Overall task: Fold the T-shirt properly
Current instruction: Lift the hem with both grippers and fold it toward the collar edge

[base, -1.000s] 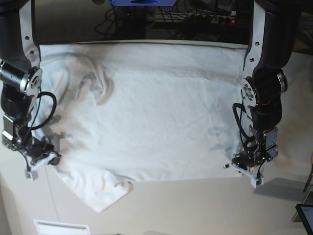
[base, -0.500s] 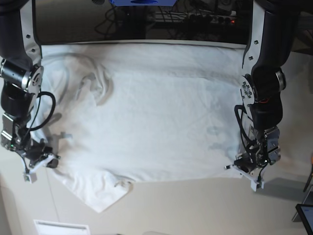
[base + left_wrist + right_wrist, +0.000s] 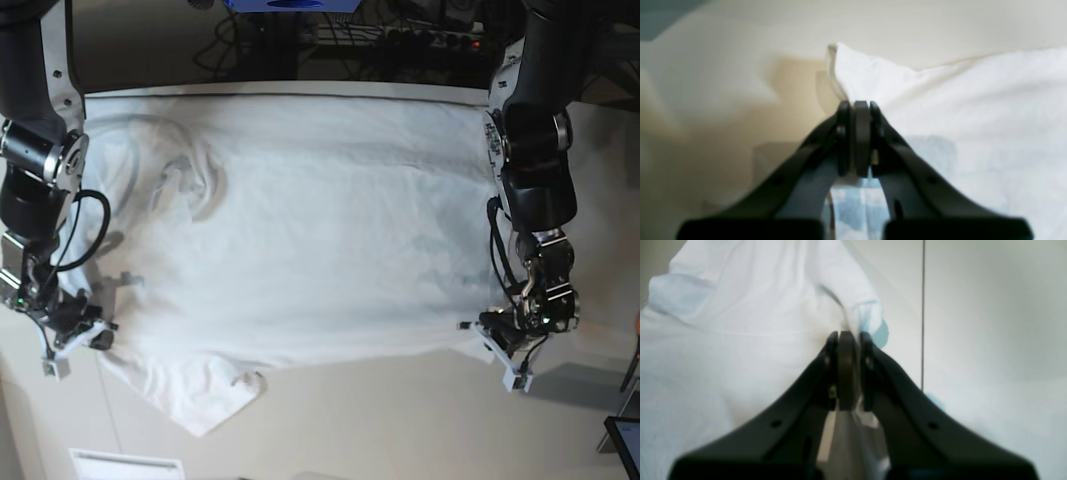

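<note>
Writing: none readable.
T-shirt [image 3: 320, 230]: plain white, spread flat, wrinkled.
My left gripper [image 3: 858, 110]: pinched closed on T-shirt edge.
My right gripper [image 3: 845, 340]: likewise.

Both arms reach down the frame's sides; the left gripper [image 3: 512, 352] and right gripper [image 3: 70, 340] sit pinched closed, low.

The table [image 3: 400, 420] is pale cream and matte, with a thin dark seam [image 3: 923, 306] running straight across its top. Soft shadows lie on it at the near corners. Beyond the far edge the room is dark: a tangle of black cables [image 3: 250, 40], a blue object [image 3: 290, 5] at the top, and a small red light [image 3: 474, 44]. A white label [image 3: 125, 465] sits at the near edge.
</note>
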### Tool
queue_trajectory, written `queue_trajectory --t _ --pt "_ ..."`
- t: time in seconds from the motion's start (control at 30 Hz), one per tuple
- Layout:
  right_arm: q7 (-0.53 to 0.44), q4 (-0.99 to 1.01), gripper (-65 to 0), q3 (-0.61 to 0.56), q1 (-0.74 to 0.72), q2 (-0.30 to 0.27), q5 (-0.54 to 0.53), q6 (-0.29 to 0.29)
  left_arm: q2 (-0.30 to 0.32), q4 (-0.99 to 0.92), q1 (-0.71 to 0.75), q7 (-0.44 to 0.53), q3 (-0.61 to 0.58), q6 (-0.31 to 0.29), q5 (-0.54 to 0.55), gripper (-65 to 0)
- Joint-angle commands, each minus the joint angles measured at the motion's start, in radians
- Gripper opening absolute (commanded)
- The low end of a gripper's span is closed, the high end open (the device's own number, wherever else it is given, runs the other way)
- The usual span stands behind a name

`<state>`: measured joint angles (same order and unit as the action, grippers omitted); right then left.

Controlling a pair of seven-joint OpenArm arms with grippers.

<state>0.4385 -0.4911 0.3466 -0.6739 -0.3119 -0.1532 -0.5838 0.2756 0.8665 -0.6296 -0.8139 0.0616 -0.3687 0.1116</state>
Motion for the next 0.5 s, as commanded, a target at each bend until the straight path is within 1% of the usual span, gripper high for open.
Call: queue_trajectory --t 0.0,0.1,0.17,0.23,0.27,0.37,0.47 --pt "-0.028 -0.022 -65.0 0.004 -0.040 -0.022 -0.015 -0.003 0.027 0.040 -0.025 0.003 0.001 0.001 0.007 -65.0" --pt "-0.027 -0.022 -65.0 0.007 -0.040 -0.039 -0.016 -0.003 0.037 0.078 -0.006 -0.015 0.002 -0.016 0.007 -65.0" --pt "-0.016 -0.022 -65.0 0.036 -0.040 -0.042 -0.016 -0.005 0.055 0.101 0.003 -0.034 0.002 -0.031 0.007 -65.0" --pt "0.007 -0.027 -65.0 0.076 -0.040 -0.045 -0.016 -0.009 0.060 0.122 0.011 -0.045 0.004 -0.033 0.007 -65.0" --pt "0.019 -0.041 -65.0 0.087 -0.040 -0.045 -0.016 -0.025 0.060 0.135 0.018 -0.045 0.004 -0.033 0.007 -65.0" --pt "0.085 -0.106 -65.0 0.088 -0.033 -0.045 -0.015 -0.060 0.060 0.171 0.040 -0.046 0.004 -0.033 0.007 -65.0" --pt "0.159 -0.186 -65.0 0.090 -0.005 -0.039 -0.015 -0.063 0.055 0.214 0.063 -0.074 0.004 -0.033 0.007 -65.0"
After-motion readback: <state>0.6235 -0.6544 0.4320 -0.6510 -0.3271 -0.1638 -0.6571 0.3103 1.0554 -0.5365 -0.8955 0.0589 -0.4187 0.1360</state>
